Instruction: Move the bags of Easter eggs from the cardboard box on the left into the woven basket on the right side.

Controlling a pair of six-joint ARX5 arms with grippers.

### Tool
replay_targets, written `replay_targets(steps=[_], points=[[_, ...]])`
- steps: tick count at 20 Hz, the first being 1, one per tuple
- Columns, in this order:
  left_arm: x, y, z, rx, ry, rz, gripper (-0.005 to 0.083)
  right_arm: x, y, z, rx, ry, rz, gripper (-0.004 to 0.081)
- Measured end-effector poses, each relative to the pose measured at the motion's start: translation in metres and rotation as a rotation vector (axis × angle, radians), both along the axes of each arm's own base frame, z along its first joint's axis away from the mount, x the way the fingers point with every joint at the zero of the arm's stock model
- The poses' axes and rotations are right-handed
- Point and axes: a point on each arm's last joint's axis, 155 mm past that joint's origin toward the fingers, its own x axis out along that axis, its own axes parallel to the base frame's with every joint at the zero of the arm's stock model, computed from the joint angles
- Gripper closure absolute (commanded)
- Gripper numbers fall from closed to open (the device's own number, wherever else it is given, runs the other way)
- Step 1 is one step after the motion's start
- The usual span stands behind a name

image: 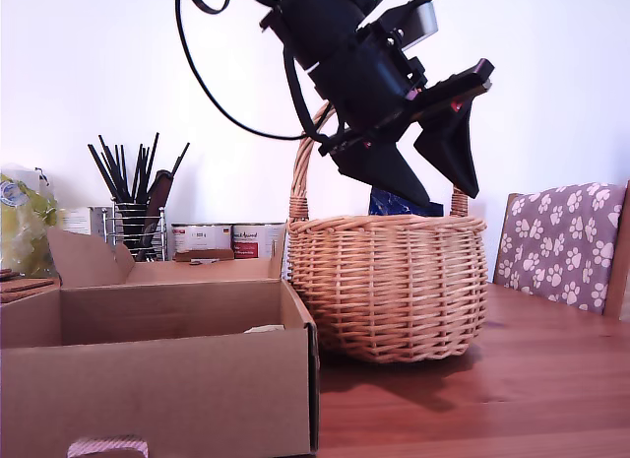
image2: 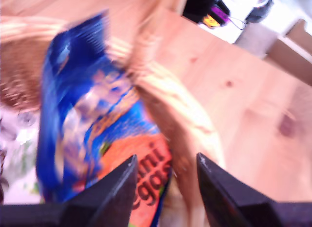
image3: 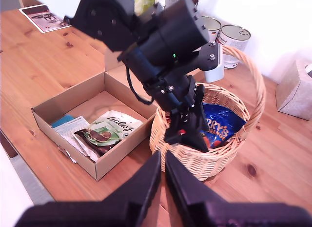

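Observation:
My first gripper (image: 445, 194) hangs open just above the woven basket (image: 389, 281), nothing between its fingers (image2: 165, 158). A blue and orange bag of Easter eggs (image2: 92, 114) lies inside the basket (image3: 214, 161), right under those fingers, and its top shows over the rim (image: 404, 204). A white bag with green and brown print (image3: 109, 129) lies in the cardboard box (image3: 68, 97), which stands at the exterior view's left (image: 148, 379). My second gripper (image3: 162, 156) is shut on nothing, high above the table and looking down on box and basket.
Behind the box stand a wire holder of black sticks (image: 133, 197), tins (image: 228, 239) and a yellow-green bag (image: 22, 222). A paw-print chair (image: 561, 241) is at the exterior view's right. A tissue box (image3: 295, 90) sits beyond the basket. Flat packets (image3: 68, 132) also lie in the box.

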Motion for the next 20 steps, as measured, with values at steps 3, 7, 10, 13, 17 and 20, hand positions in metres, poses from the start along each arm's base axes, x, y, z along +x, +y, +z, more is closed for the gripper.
replay_targets(steps=[3, 7, 10, 13, 17, 20], points=[[-0.008, 0.013, -0.002, 0.094, 0.024, -0.028, 0.0188, 0.0, 0.0, 0.0, 0.0, 0.0, 0.0, 0.0783], [-0.029, 0.034, -0.005, 0.233, 0.035, -0.154, 0.0274, -0.001, -0.001, -0.003, -0.007, 0.009, 0.0, 0.0783], [-0.054, 0.042, -0.014, 0.282, 0.066, -0.308, 0.0294, -0.002, -0.002, -0.006, -0.019, 0.021, 0.0, 0.0783], [-0.054, 0.038, -0.013, 0.288, 0.005, -0.391, 0.029, -0.003, -0.003, -0.008, -0.023, 0.026, 0.0, 0.0783], [-0.048, 0.032, -0.008, 0.288, -0.086, -0.46, 0.0266, -0.004, -0.004, -0.01, -0.03, 0.034, 0.0, 0.0783], [-0.044, 0.025, -0.003, 0.262, -0.119, -0.465, 0.0256, -0.004, -0.004, -0.01, -0.031, 0.035, 0.0, 0.0783]])
